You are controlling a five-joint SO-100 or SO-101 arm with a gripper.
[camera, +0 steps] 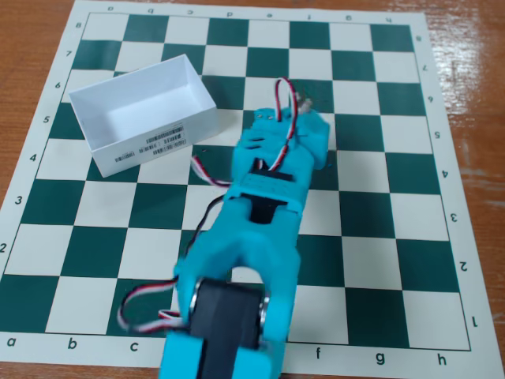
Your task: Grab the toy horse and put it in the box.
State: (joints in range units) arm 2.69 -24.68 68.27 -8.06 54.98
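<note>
White and open-topped, the rectangular cardboard box (146, 118) sits empty at the left of the fixed view, a barcode label on its near wall, resting on the green-and-white vinyl chessboard mat (394, 237) that covers the wooden desk (31, 31). Right of the box, the turquoise plastic arm (260, 229) reaches up the board, its claw (304, 110) pointed down at the squares beyond. The arm's own body hides the fingers, so I cannot tell whether they are wide, narrow, or holding anything. Only a bit of the toy horse shows, at the tip of the claw. Judging by this, the grab is probably in hand. Next comes lifting and swinging left over the box.
</note>
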